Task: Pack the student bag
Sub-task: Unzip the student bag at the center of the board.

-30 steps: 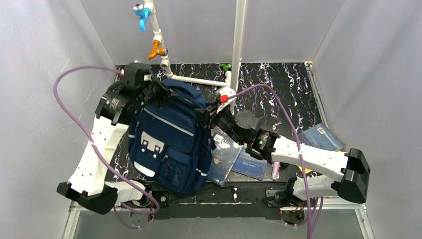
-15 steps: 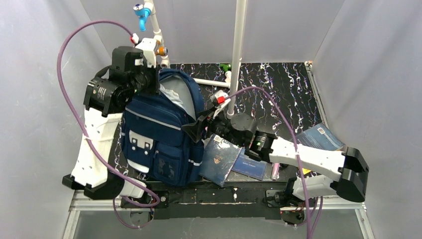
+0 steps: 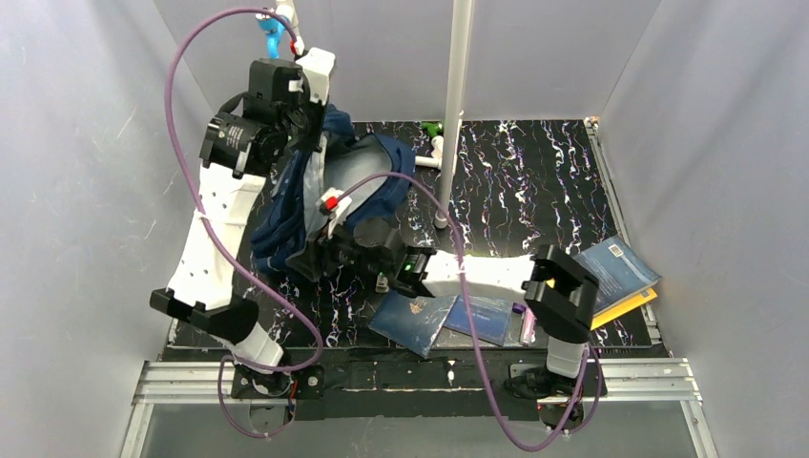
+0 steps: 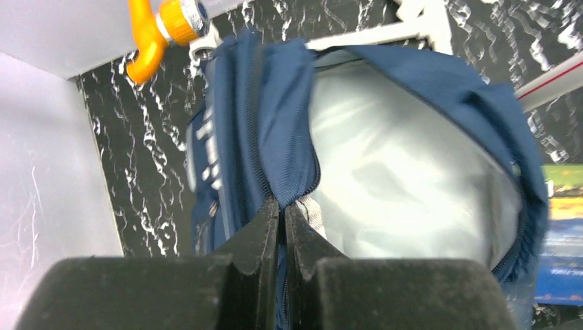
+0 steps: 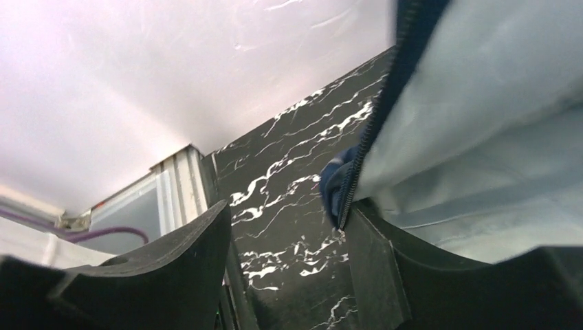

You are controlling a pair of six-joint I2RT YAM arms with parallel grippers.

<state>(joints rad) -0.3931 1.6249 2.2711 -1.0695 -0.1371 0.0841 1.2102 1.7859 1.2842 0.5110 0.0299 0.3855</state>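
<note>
The navy student bag [image 3: 374,172] hangs slumped at the back left, its main compartment open and its light-grey lining [image 4: 399,179] showing. My left gripper [image 3: 310,124] is raised above it. In the left wrist view it is shut [image 4: 282,206] on the bag's zip edge [image 4: 289,144]. My right gripper [image 3: 320,253] is low at the bag's near side. In the right wrist view it is open [image 5: 285,247]. Its right finger [image 5: 385,268] lies against the bag's open zip edge [image 5: 350,185], with the lining [image 5: 481,137] beside it.
Two dark blue books [image 3: 415,320] [image 3: 482,320] lie at the front middle, beside a pink pen [image 3: 528,329]. A blue and yellow book [image 3: 615,267] lies at the right. A white pole [image 3: 450,114] stands mid-table. An orange tap fitting [image 4: 161,27] and white pipes are at the back left.
My left gripper has lifted the bag's top edge up and back, and the bag has opened and slumped. My right arm has swung left from the bag's right side to its near side.
</note>
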